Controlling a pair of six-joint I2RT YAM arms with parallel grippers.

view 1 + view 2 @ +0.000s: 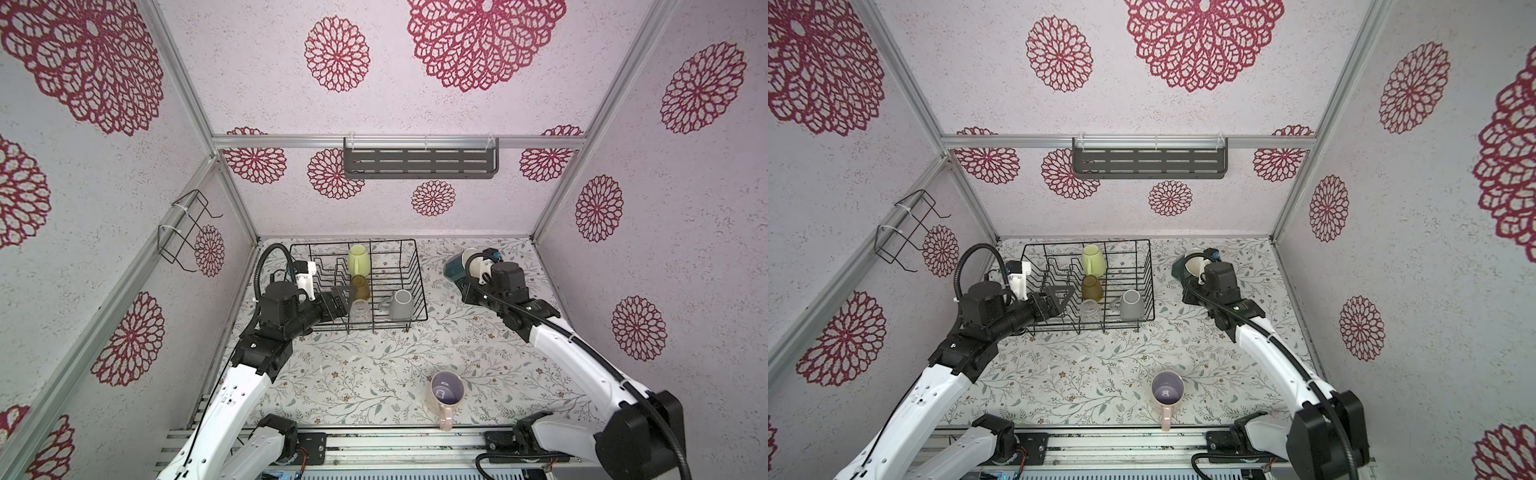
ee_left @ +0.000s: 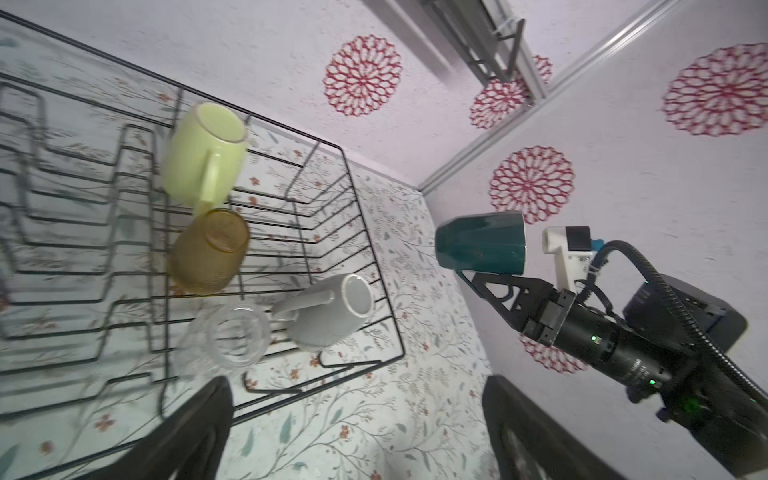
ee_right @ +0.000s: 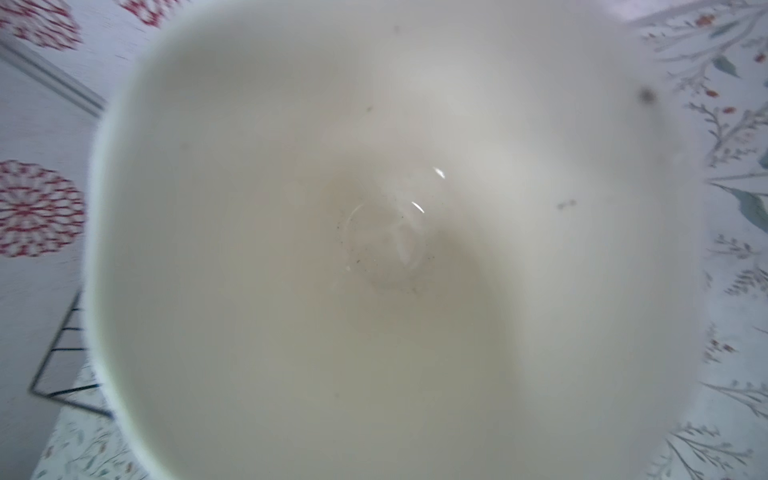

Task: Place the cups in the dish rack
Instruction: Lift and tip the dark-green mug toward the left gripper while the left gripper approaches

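The black wire dish rack [image 1: 419, 272] stands at the back of the table. In it lie a pale yellow-green mug [image 1: 358, 258], an amber tumbler [image 1: 360, 287], a clear glass [image 1: 359, 311] and a grey mug [image 1: 401, 304]. My left gripper [image 1: 343, 298] hovers over the rack's near left part, open and empty, its fingers [image 2: 199, 428] wide apart. To the right of the rack, my right gripper [image 1: 464, 279] is shut on the rim of a dark teal mug [image 2: 480, 245] held above the table. Its white inside [image 3: 374, 249] fills the right wrist view. A pink mug [image 1: 446, 392] stands upright near the front edge.
A dark grey slotted shelf [image 1: 419, 162] hangs on the back wall. A small bent wire holder [image 1: 187, 232] hangs on the left wall. Patterned walls close in on three sides, and a metal rail [image 1: 395, 440] runs along the front.
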